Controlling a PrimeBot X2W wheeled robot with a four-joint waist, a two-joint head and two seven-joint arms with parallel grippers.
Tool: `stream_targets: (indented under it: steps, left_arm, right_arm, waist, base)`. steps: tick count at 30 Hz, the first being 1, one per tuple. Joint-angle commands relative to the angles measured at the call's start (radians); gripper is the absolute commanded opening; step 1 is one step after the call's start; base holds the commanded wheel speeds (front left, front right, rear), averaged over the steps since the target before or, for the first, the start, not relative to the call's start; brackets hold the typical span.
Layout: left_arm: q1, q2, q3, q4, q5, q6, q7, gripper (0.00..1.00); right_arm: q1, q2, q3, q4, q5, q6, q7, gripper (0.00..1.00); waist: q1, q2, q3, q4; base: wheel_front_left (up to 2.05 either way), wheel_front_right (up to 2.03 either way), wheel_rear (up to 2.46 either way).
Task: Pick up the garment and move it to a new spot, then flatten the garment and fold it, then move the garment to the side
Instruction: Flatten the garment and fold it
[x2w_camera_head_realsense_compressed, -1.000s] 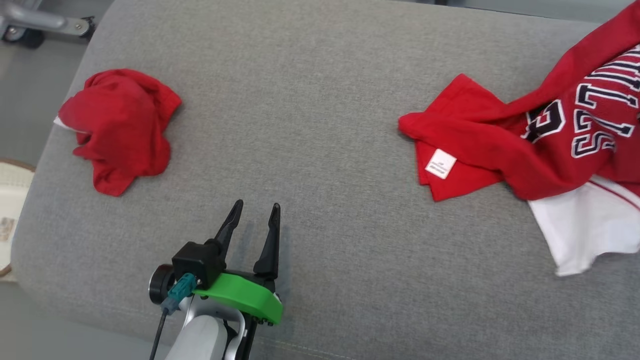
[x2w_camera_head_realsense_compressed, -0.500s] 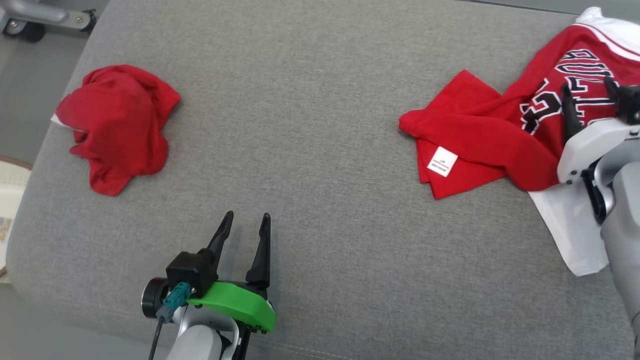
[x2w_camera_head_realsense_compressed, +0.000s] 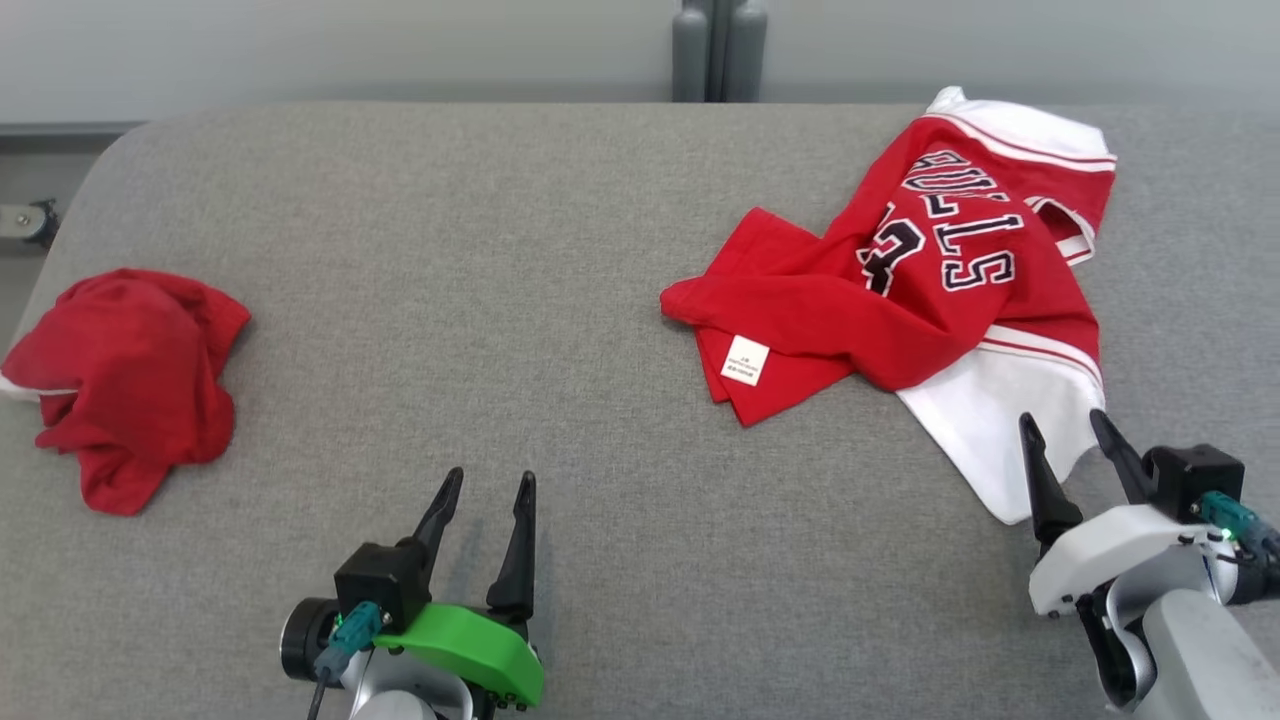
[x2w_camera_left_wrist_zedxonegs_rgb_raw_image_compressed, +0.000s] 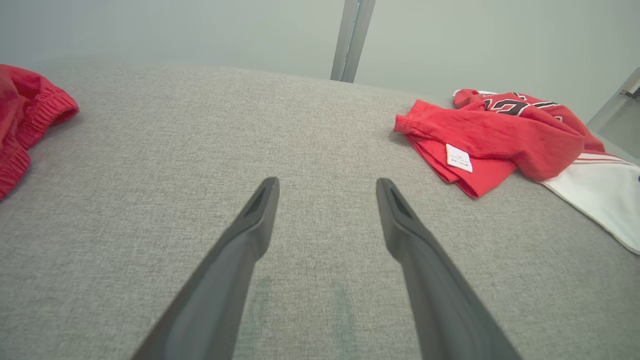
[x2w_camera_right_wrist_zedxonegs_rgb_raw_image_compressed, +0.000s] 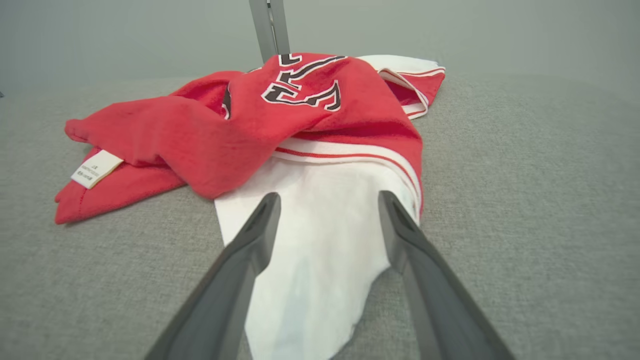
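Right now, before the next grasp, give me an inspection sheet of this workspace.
Surface: grey fabric cushion, flat and even.
Job's things: red and white jersey, crumpled and unfolded on the right, white label showing.
Clutter: bunched red garment at the far left edge.
Tools: left tool open over bare cushion; right tool open at the jersey's white corner, holding nothing.
Cables: left plug, teal, with a dark lead; right plug, teal.
Surroundings: pale wall and grey post behind the cushion.

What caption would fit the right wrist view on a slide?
Open right gripper at the white edge of a crumpled red jersey lying on a grey cushion.
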Motion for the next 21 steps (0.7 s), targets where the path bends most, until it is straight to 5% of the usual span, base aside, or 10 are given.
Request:
stream_targets:
  steps: [1, 18, 19, 21]
  left_arm:
    - [0.02, 0.003, 0.001, 0.003, 0.006, -0.001, 0.0, 1.0]
    - [0.015, 0.003, -0.002, 0.034, 0.043, -0.023, 0.0, 1.0]
    - [0.014, 0.003, 0.0, 0.034, 0.044, -0.025, 0.0, 1.0]
    - [0.015, 0.003, 0.005, 0.036, 0.045, -0.027, 0.0, 1.0]
  right_arm:
    - [0.028, 0.006, -0.003, -0.006, 0.014, -0.001, -0.003, 1.0]
    - [0.041, 0.061, 0.028, 0.189, 0.089, -0.001, -0.003, 1.0]
    - [0.038, 0.067, 0.033, 0.213, 0.096, -0.001, 0.0, 0.93]
    - [0.029, 0.074, 0.064, 0.268, 0.121, -0.001, 0.004, 0.0]
  waist:
    - [0.0, 0.0, -0.064, -0.056]
    - [0.0, 0.0, -0.04, 0.009]
    - [0.0, 0.0, -0.039, 0.011]
    - [0.0, 0.0, -0.038, 0.011]
  base:
    - [0.0, 0.0, 0.0]
    - [0.0, 0.0, 0.0]
    - [0.0, 0.0, 0.0]
    - [0.0, 0.0, 0.0]
